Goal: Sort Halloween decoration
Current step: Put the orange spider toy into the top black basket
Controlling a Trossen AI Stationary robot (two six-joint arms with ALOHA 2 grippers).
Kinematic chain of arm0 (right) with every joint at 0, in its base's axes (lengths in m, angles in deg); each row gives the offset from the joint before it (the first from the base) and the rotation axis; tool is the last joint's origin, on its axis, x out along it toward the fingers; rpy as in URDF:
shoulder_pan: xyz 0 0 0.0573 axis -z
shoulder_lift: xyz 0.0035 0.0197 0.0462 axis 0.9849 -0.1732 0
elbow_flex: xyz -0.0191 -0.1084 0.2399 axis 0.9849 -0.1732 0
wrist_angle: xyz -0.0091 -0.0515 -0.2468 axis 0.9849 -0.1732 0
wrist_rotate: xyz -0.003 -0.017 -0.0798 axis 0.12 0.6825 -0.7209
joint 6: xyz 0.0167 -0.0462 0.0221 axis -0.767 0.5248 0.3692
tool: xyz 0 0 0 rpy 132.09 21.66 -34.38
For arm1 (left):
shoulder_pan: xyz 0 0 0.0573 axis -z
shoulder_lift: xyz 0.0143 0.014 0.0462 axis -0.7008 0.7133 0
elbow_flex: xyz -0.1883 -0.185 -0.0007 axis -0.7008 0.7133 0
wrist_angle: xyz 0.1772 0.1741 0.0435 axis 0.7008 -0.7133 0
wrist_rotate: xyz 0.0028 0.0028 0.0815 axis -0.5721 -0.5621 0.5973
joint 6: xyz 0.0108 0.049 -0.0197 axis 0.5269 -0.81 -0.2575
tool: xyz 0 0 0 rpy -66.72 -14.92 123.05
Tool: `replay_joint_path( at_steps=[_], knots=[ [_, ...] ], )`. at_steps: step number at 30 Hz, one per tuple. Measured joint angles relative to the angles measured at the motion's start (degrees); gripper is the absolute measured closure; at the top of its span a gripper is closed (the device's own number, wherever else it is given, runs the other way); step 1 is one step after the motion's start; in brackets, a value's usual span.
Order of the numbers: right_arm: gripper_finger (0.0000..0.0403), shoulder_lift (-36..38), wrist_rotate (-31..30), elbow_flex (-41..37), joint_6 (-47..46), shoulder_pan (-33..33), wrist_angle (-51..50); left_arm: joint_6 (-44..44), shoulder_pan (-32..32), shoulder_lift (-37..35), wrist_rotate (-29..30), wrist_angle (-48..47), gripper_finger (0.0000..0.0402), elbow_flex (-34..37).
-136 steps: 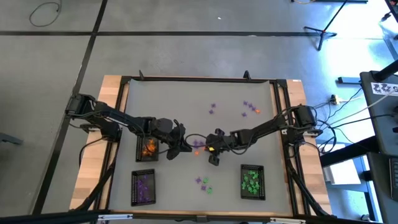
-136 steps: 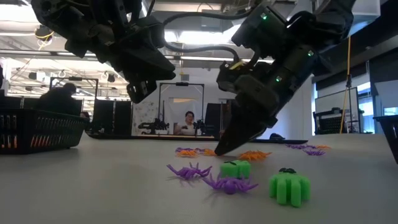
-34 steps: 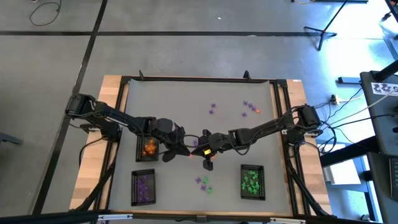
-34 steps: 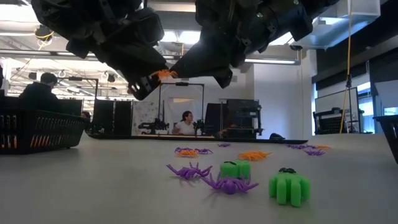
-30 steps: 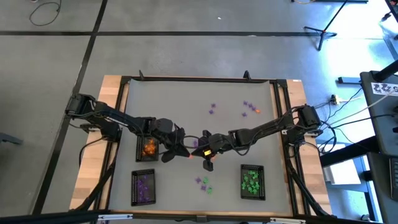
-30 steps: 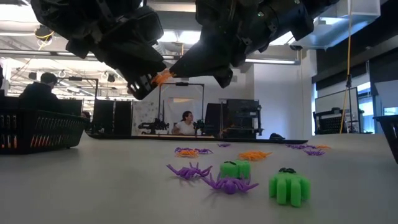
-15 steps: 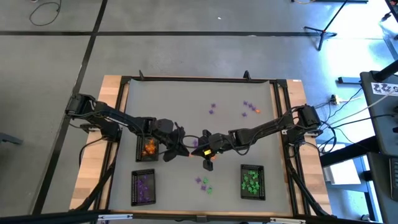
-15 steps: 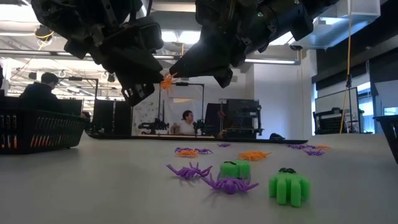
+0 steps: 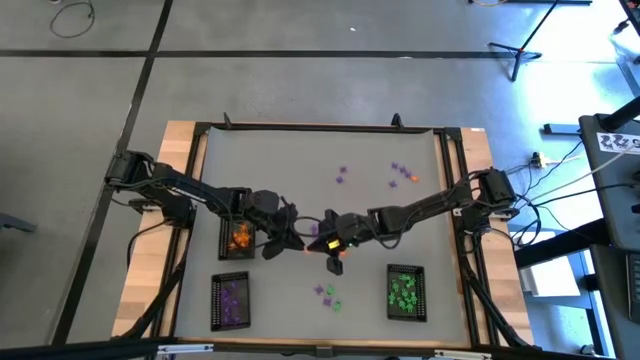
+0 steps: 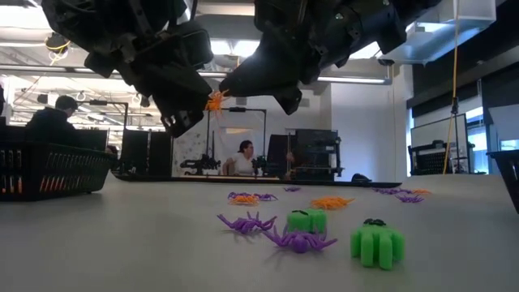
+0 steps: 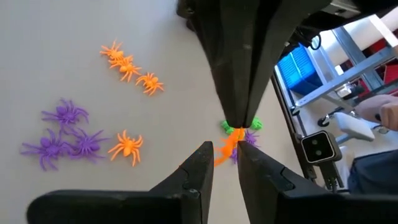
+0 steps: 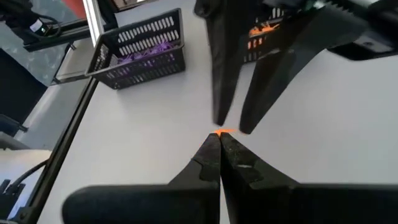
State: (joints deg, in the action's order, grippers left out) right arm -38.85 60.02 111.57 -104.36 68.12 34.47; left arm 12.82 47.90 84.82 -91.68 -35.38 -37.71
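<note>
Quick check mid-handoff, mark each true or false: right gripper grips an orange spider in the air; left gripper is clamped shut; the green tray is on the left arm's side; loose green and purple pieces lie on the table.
1. The right gripper is shut on an orange spider, above the table. True.
2. The left gripper is clamped shut. False: its fingers stand apart, one on each side of the spider.
3. The green tray is on the left arm's side. False: it sits on the right arm's side; the orange tray and purple tray are on the left.
4. Loose pieces lie on the table. True: a green piece and a purple spider, among others.
</note>
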Motion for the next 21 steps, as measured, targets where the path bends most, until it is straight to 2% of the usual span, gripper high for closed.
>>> replay_joint_path(
  at_steps=[21],
  knots=[
    [0.0403,0.0,0.3,0.0,-0.2,2.3,2.3,0.2,0.1,0.0,-0.7,1.2,0.0339,0.0]
  ],
)
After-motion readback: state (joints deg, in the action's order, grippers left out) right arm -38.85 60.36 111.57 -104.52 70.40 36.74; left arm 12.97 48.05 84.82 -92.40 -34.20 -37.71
